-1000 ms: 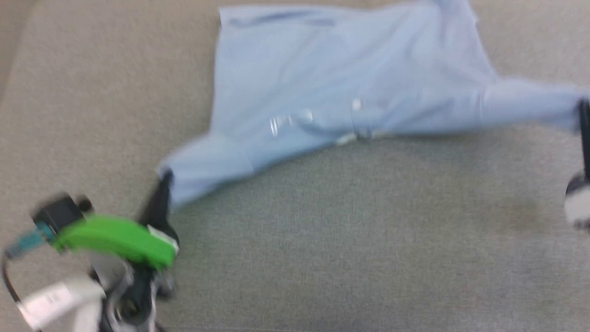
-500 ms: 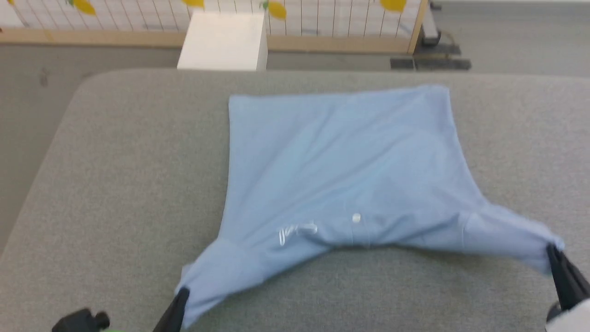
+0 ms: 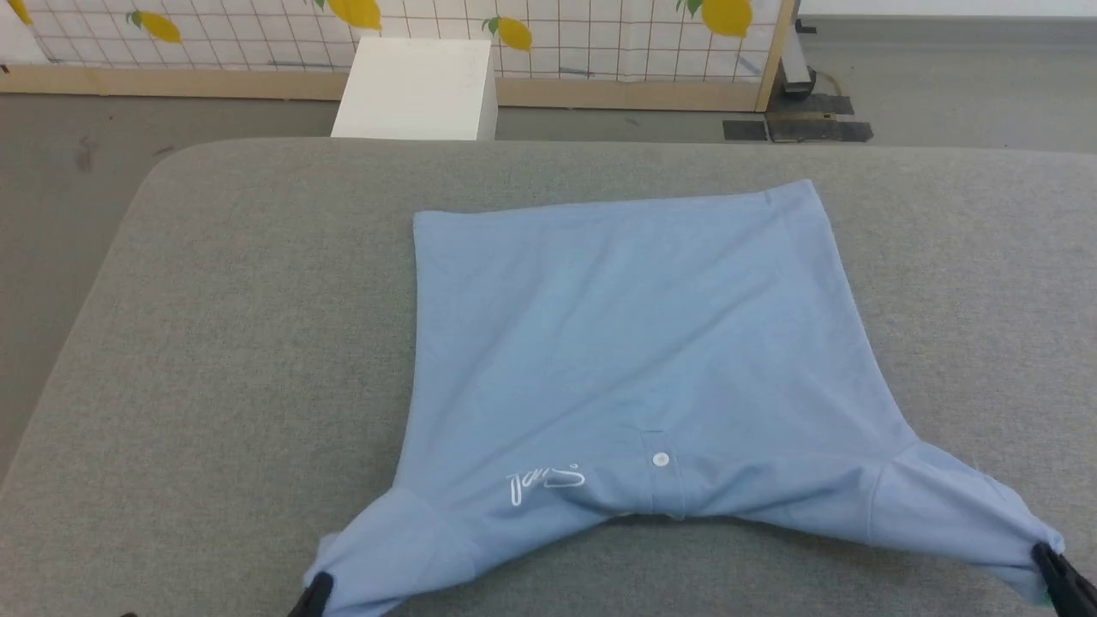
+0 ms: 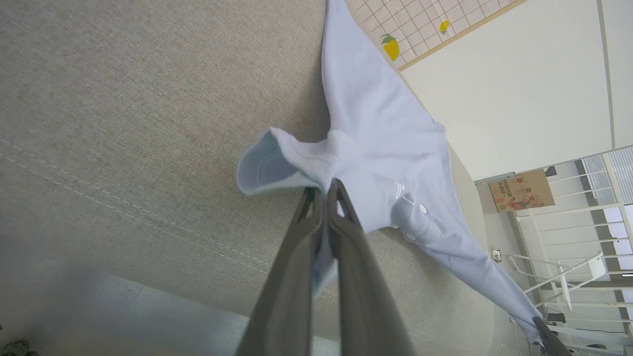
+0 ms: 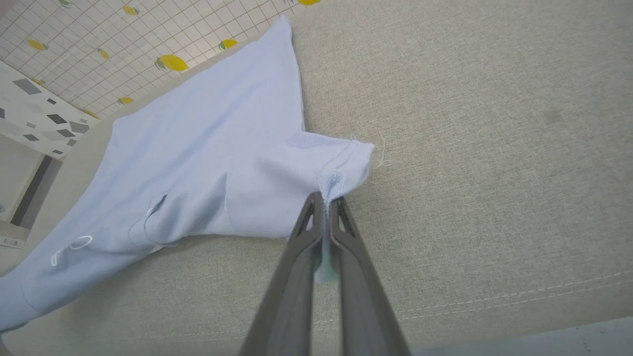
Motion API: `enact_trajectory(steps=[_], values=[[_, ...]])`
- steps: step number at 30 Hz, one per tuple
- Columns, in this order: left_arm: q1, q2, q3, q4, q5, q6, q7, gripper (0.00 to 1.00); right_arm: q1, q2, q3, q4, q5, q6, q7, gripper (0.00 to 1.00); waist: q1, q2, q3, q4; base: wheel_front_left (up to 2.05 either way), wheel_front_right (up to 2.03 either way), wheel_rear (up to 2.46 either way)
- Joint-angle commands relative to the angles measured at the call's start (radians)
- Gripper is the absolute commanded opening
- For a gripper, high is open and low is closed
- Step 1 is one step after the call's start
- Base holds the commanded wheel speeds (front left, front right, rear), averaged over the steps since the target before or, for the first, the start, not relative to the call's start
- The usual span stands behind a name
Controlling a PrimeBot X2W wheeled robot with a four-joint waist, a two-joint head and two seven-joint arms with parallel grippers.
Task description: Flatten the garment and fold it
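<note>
The garment (image 3: 634, 343), a light blue polo shirt with a white script logo (image 3: 544, 483) and a white button (image 3: 660, 460), lies spread on the grey padded table (image 3: 223, 343), hem toward the far edge. Its two sleeves are stretched out toward me. My left gripper (image 3: 315, 591) is shut on the left sleeve's cuff at the bottom left; the left wrist view shows the cuff (image 4: 277, 163) pinched between the dark fingers (image 4: 321, 198). My right gripper (image 3: 1050, 561) is shut on the right sleeve's end at the bottom right, as the right wrist view shows at its fingertips (image 5: 324, 200).
Behind the table stands a white box (image 3: 416, 81) against a low tiled partition with lemon prints (image 3: 600, 34). Grey floor (image 3: 68, 171) lies left of the table's rounded corner. The table's near edge seam (image 5: 494, 296) runs just below the right gripper.
The head camera has tilted up, bringing the far table edge and partition into view. Both grippers stay shut on the sleeves, and the shirt now lies flatter and more stretched.
</note>
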Motion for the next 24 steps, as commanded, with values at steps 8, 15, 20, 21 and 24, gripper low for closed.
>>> enact_trajectory(steps=[8, 15, 20, 21, 24], values=[[-0.155, -0.019, -0.081, 0.037, 0.066, -0.007, -0.011, 0.0, -0.123, -0.023, 0.051, 0.112, -0.183, -0.001, -0.044, 0.0, 0.0001, 0.0, 0.059, 0.013, 0.0, 0.0, 0.0], [-0.232, -0.03, -0.13, 0.068, 0.089, -0.008, 0.006, 0.0, -0.229, -0.095, 0.148, 0.366, -0.25, -0.001, -0.078, 0.0, 0.0001, 0.0, 0.096, 0.014, 0.0, 0.0, 0.0], [-0.25, -0.035, -0.144, 0.083, 0.096, -0.008, 0.007, 0.0, -0.276, -0.112, 0.179, 0.496, -0.255, -0.001, -0.129, 0.38, 0.0001, 0.0, 0.096, 0.014, 0.0, 0.0, 0.0], [-0.249, -0.035, -0.145, 0.083, 0.096, -0.008, 0.006, 0.0, -0.277, -0.111, 0.179, 0.499, -0.247, -0.001, -0.126, 0.82, 0.0001, 0.0, 0.094, 0.012, 0.0, 0.0, 0.0], [-0.242, -0.037, -0.149, 0.08, 0.096, -0.011, 0.004, 0.0, -0.254, -0.126, 0.158, 0.451, -0.219, -0.001, -0.09, 1.0, 0.0001, 0.0, 0.089, 0.011, 0.0, 0.0, 0.0]])
